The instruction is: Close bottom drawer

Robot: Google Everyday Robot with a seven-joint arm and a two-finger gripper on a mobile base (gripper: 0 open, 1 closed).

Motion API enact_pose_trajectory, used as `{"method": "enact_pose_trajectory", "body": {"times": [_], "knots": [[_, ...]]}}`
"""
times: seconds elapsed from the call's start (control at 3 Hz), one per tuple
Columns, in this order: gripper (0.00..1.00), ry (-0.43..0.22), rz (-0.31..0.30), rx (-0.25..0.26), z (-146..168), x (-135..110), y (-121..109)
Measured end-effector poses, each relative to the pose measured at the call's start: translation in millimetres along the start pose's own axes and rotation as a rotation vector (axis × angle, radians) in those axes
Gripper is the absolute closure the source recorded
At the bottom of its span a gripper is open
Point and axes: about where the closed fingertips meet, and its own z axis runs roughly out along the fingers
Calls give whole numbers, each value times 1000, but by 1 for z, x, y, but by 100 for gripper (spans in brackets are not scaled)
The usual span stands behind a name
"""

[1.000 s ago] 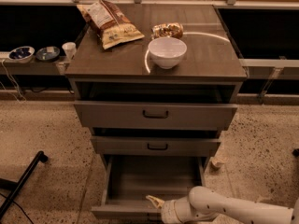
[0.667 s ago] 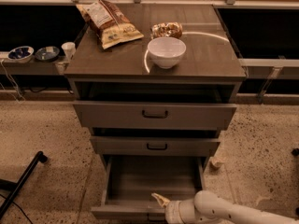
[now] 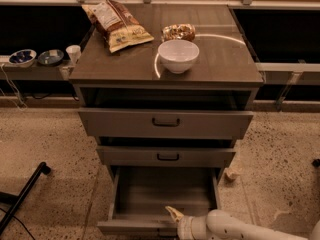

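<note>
your gripper (image 3: 174, 215) sat at the front edge of the bottom drawer (image 3: 135, 227), clenched or not you couldn't tell. you needed to push straight in.

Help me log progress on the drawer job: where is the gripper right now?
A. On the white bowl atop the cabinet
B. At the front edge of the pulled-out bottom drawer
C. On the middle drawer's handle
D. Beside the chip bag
B: the gripper sits low at the front panel of the bottom drawer, which stands pulled well out.
</note>
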Motion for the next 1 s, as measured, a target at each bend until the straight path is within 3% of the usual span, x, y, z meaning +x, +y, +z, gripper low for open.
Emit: {"method": "enact_pose_trajectory", "body": {"times": [0.33, 0.67, 1.0], "knots": [[5, 19, 3, 21, 8, 14, -6], [18, 13, 9, 54, 8, 27, -13], [20, -3, 22, 87, 1, 47, -14]]}}
